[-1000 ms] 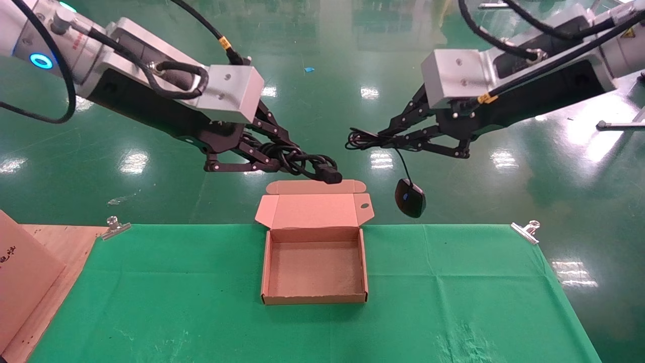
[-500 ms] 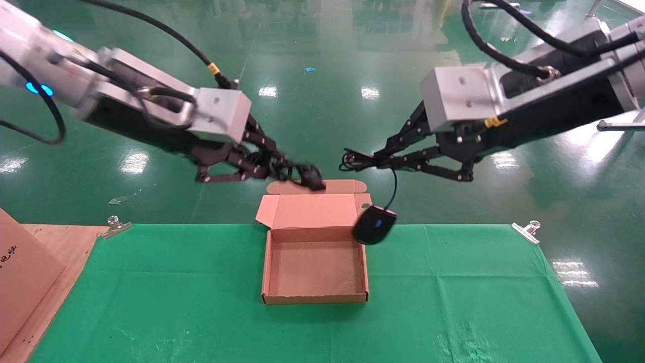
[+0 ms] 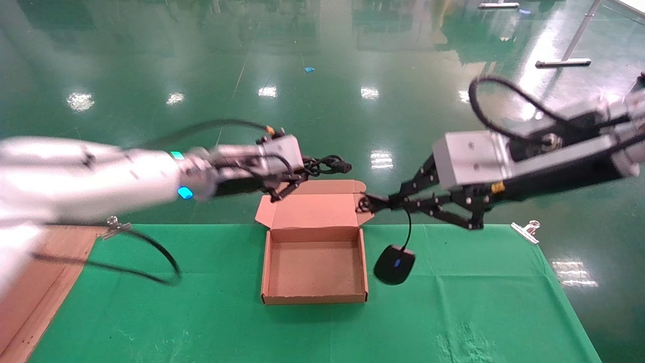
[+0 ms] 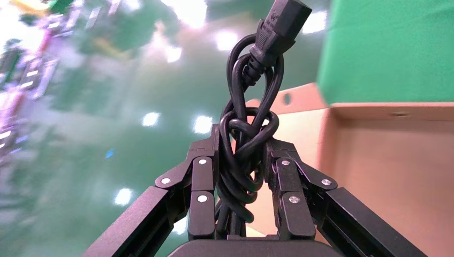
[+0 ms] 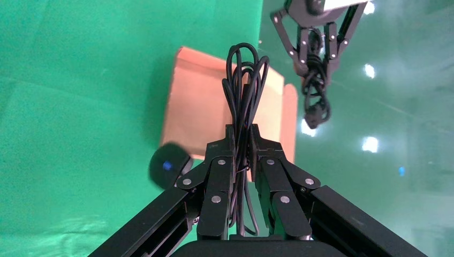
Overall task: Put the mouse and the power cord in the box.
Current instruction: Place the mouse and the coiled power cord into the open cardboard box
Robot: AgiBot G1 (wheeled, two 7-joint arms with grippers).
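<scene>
The open brown box sits mid-table on the green cloth, its flap lid standing at the far side. My left gripper hovers behind the lid's far left, shut on the bundled black power cord, whose plug sticks out rightward. My right gripper is at the lid's right corner, shut on the mouse's coiled thin cable. The black mouse with its blue spot dangles from that cable just right of the box. I cannot tell whether it touches the cloth.
Metal clips pin the green cloth at its far corners. A wooden board lies at the left edge. A loop of my left arm's black cable hangs over the cloth's left part. Beyond the table is shiny green floor.
My left arm swung low and its gripper carried the power cord rightward, behind the lid. My right gripper came down toward the lid's right corner and the mouse dropped beside the box's right wall.
</scene>
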